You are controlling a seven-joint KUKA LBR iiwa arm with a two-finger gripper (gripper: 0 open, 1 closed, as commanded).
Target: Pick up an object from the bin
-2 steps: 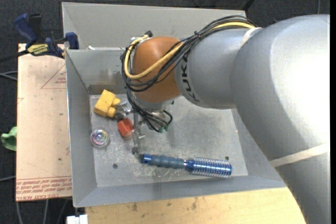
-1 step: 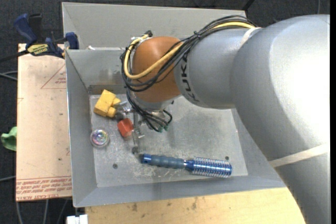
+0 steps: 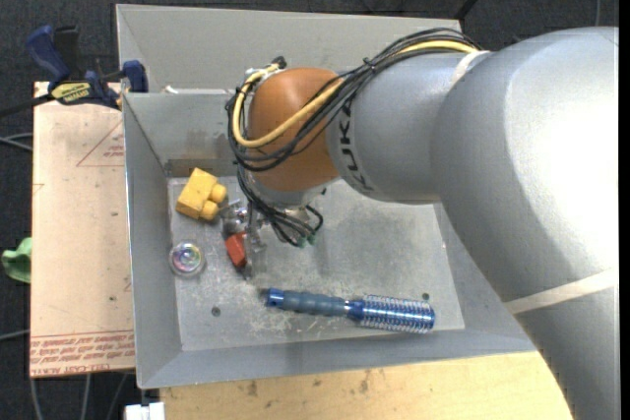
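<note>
Red and small, a piece lay left of centre in the grey bin, right against the tool set low over it. A yellow block sat beyond and a blue brush lay crosswise in front. Whether the tool stood apart or together could not be told.

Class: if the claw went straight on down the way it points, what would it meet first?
Probably the small orange-red piece right at the tip of the claw; failing that, the floor of the bin. Depth is unclear, so it may already touch.
</note>
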